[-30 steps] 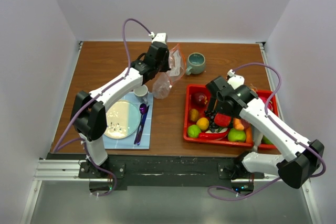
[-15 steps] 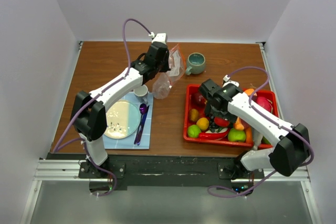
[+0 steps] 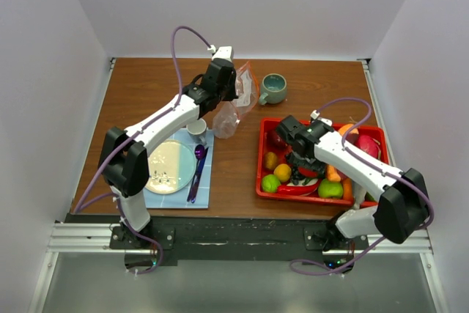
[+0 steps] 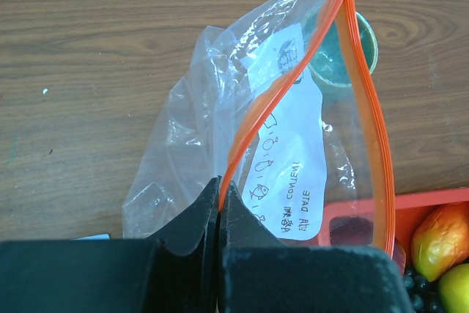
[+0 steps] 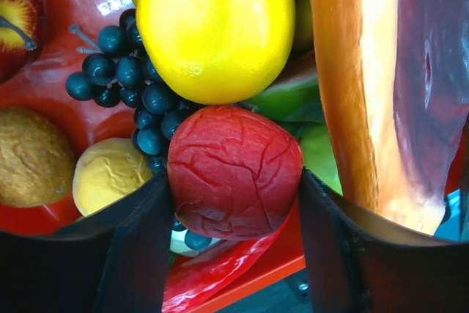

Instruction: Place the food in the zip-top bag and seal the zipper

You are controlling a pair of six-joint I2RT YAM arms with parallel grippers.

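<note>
Zip-top bag (image 3: 226, 119), limp and crinkly, hangs upper centre, left pincer (image 4: 220, 187) clenched on its orange zipper (image 4: 253, 119). Lower right, right pincer (image 5: 236, 185) clamps a light, probably squashy wrinkled red fruit (image 5: 234, 159) by its sides in the tray (image 3: 259, 170).

**Left jaws pinched flat, right jaws set around a fruit**

The left arm (image 3: 165, 119) stretches far forward. The left gripper (image 4: 220, 185) presses its jaws together, with the zipper (image 4: 249, 115) of the zip-top bag (image 4: 198, 130) caught between the tips. The right arm (image 3: 359, 163) bends inward, wrist tipped steeply down. The right gripper (image 5: 234, 181) stands part-spread, its fingers (image 5: 124, 240) against either side of a wrinkled red fruit (image 5: 234, 159) that sits between them.
</note>
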